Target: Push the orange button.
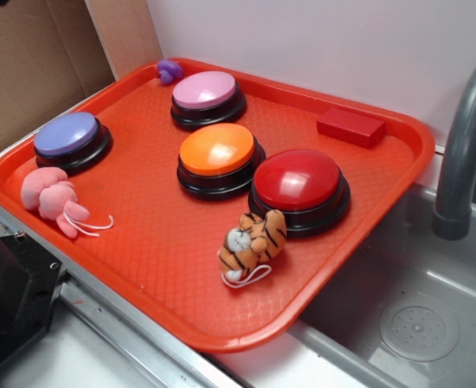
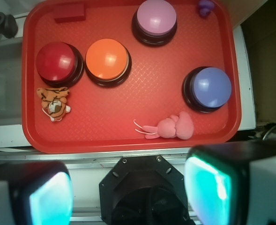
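Wrist view looks straight down on a red tray [image 2: 128,136] from above its near edge, with the gripper [image 2: 128,187] low in the picture; its two fingers [image 2: 208,187] are blurred blocks at the bottom corners and the jaws stand wide apart, holding nothing. The orange button [image 2: 107,61] sits left of the tray's middle, with open tray floor on its near side right down to the rim. Touching or almost touching it on one side is the red button [image 2: 57,62]; in the exterior view the red button [image 1: 298,184] overlaps the orange button [image 1: 218,153] at the edge. A pink button [image 2: 155,19] stands just beyond it toward the far rim, apart by a narrow gap. A blue button [image 2: 209,87] is well apart at the other side of the tray. A tiger toy [image 2: 54,103] lies just in front of the red button, near the orange one but not touching it. A pink plush [image 2: 173,126] lies near the front rim below the blue button, its strings trailing toward the middle. A red block [image 2: 69,11] and a small purple toy [image 2: 205,7] sit in the far corners. The tray rests on a pale table [image 1: 100,356] beside a grey sink [image 1: 415,323] with a dark faucet [image 1: 464,153]; a light wall [image 1: 343,40] stands behind.
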Robot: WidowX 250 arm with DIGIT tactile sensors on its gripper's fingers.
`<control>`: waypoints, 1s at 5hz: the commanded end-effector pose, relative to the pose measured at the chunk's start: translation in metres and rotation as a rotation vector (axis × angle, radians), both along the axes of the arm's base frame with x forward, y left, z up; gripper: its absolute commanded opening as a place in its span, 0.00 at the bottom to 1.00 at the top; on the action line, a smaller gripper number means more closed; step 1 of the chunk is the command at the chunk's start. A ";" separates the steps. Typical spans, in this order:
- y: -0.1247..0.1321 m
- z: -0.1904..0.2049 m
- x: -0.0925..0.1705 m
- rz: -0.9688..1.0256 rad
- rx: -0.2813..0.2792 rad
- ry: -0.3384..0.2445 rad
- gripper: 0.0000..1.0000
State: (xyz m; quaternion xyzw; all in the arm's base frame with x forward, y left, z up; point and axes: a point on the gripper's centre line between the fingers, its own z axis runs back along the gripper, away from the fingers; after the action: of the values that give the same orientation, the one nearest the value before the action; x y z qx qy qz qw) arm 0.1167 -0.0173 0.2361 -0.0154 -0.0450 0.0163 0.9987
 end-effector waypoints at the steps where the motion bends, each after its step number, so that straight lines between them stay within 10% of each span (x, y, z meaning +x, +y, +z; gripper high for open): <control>1: 0.000 0.000 0.000 0.000 0.000 0.000 1.00; 2: -0.008 -0.032 0.050 -0.212 0.025 0.056 1.00; 3: -0.017 -0.062 0.099 -0.299 0.164 0.083 1.00; 5: -0.015 -0.121 0.137 -0.444 0.173 0.031 1.00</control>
State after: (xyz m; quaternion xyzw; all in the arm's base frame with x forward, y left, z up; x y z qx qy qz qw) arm 0.2483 -0.0300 0.1072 0.0602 -0.0056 -0.2044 0.9770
